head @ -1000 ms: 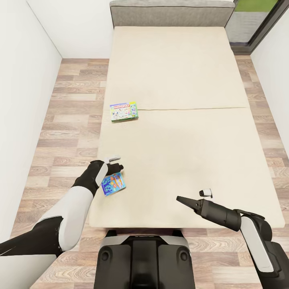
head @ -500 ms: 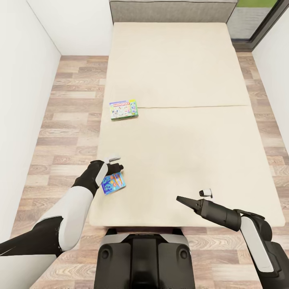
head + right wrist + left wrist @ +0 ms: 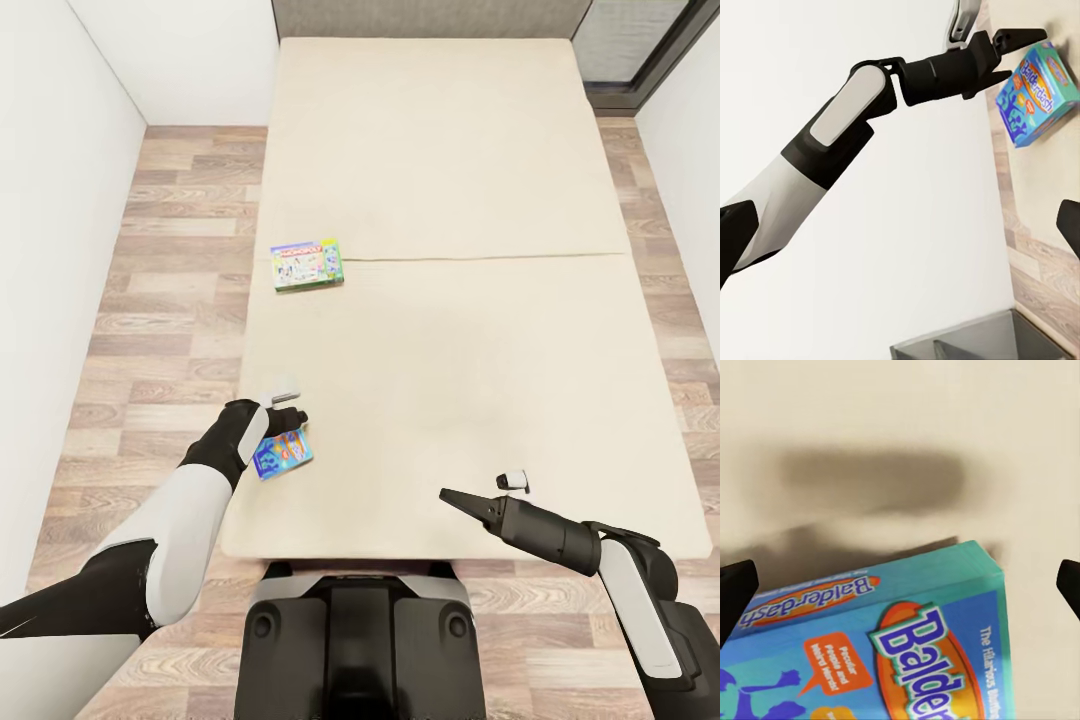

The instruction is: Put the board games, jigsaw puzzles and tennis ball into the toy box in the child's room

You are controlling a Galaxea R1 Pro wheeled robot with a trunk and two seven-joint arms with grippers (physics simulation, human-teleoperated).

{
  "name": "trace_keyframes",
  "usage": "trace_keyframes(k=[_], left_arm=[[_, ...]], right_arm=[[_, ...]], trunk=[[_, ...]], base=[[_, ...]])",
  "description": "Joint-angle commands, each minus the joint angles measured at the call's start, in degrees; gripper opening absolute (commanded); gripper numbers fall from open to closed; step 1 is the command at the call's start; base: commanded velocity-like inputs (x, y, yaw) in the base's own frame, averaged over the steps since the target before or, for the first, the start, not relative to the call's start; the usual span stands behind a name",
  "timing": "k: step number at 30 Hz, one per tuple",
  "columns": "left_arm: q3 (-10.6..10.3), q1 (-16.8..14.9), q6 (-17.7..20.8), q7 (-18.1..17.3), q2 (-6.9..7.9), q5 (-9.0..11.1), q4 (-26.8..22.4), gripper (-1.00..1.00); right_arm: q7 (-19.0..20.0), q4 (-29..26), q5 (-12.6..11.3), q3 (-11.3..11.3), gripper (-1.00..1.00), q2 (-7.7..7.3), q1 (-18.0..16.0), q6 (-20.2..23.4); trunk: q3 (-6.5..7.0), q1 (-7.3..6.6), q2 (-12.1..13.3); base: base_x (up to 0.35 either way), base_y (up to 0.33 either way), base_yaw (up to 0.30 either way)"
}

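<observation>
Two board games lie on the bed (image 3: 450, 330). A green-edged Monopoly box (image 3: 307, 263) sits near the mattress's left edge at mid-length. A blue Balderdash box (image 3: 283, 452) lies close to the near left corner. My left gripper (image 3: 291, 403) hovers open just above that blue box's far edge, with nothing between its fingers. In the left wrist view the blue box (image 3: 892, 645) lies below and between the two dark fingertips (image 3: 735, 585). The right wrist view shows the left gripper (image 3: 999, 39) over the blue box (image 3: 1035, 94). My right gripper (image 3: 480, 487) is open above the mattress's near right part.
Wood-plank floor (image 3: 170, 290) runs along the bed's left side, bounded by a white wall (image 3: 50, 250). A narrower strip of floor (image 3: 680, 300) lies to the right. A dark-framed glass door (image 3: 640, 40) stands at the far right. My base (image 3: 360, 640) touches the bed's near edge.
The whole picture has shifted: the bed and both boxes sit slightly higher in the view and the headboard's upper edge has left the top. Both arms keep their pose.
</observation>
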Motion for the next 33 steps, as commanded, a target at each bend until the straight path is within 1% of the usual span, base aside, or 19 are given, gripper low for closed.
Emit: trace_keyframes(k=[1,9,23,33], left_arm=[[0.3,0.0,0.3,0.2,-0.07,0.2,-0.1,1.0],[0.3,0.0,0.3,0.2,-0.01,0.2,-0.1,1.0],[0.3,0.0,0.3,0.2,0.0,0.2,-0.1,1.0],[0.3,0.0,0.3,0.2,-0.04,0.1,-0.1,1.0]], right_arm=[[0.3,0.0,0.2,0.0,1.0,-0.01,0.0,0.2],[0.3,0.0,0.2,0.0,1.0,-0.01,0.0,0.1],[0.3,0.0,0.2,0.0,1.0,-0.01,0.0,0.1],[0.3,0.0,0.2,0.0,1.0,-0.01,0.0,0.1]], trunk=[[-0.16,0.03,-0.1],[-0.58,0.03,-0.1],[-0.61,0.03,-0.1],[-0.61,0.03,-0.1]], base=[[0.0,0.0,0.0],[0.0,0.0,0.0],[-0.002,0.0,0.0],[-0.071,-0.031,0.0]])
